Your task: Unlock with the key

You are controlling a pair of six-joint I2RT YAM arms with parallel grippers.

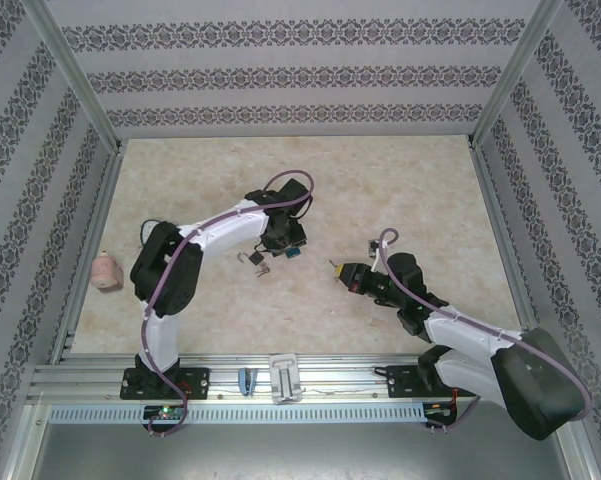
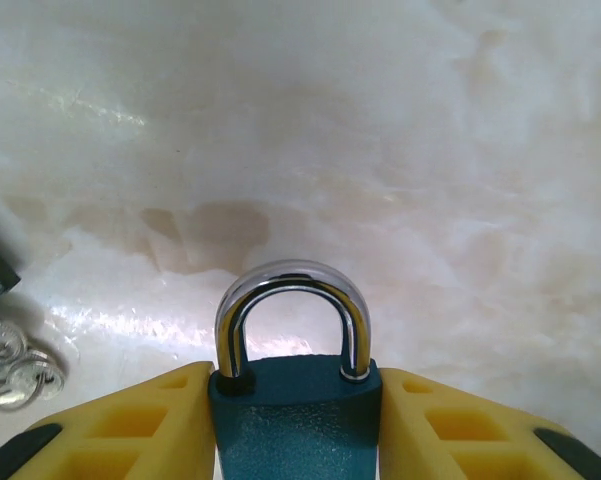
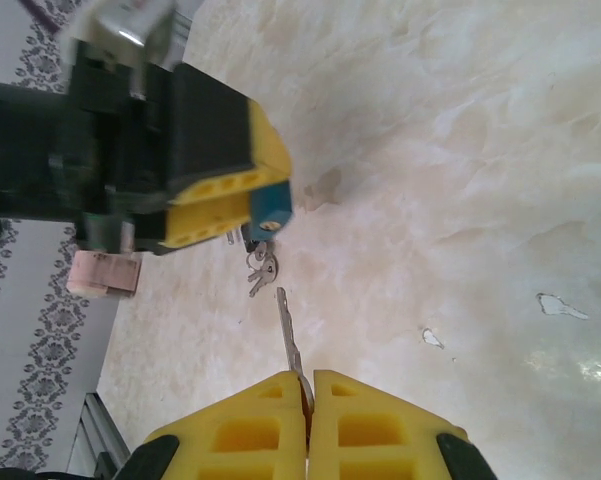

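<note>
Yellow pads of the right gripper (image 3: 307,385) were pressed together on the bow of one key (image 3: 288,335). Its blade stuck out past the fingertips toward the padlock (image 3: 271,212), so the tip could be lined up with the keyway. Blade and lock were apart, and insertion had not yet begun.

The left gripper (image 2: 295,385) had its jaws partly spread and clamped on the flat sides of the teal padlock body. The shackle (image 2: 290,295) pointed away from the wrist. Both shackle legs sat in the body, so the lock was judged to be locked. In the right wrist view the lock hung clear of the counter (image 1: 410,190), with the round silver keyway end turned toward the key. This hold was judged to fix the body against the push and twist of the key while leaving the keyway free.

In the overhead view the lock was held near the middle of the counter, slightly toward the left edge. The right gripper stood beside it toward the right edge.

Count:
- Padlocks held: one.
- Keys held: one.
- Loose keys: one small ring of keys (image 1: 263,269) lay on the counter just beside the held lock. The number of keys on it could not be told.
- Small dark item (image 1: 249,258): one, next to the ring, identity unclear.
- Pink object (image 1: 105,270): one, at the left edge of the counter and well apart from the work.
</note>
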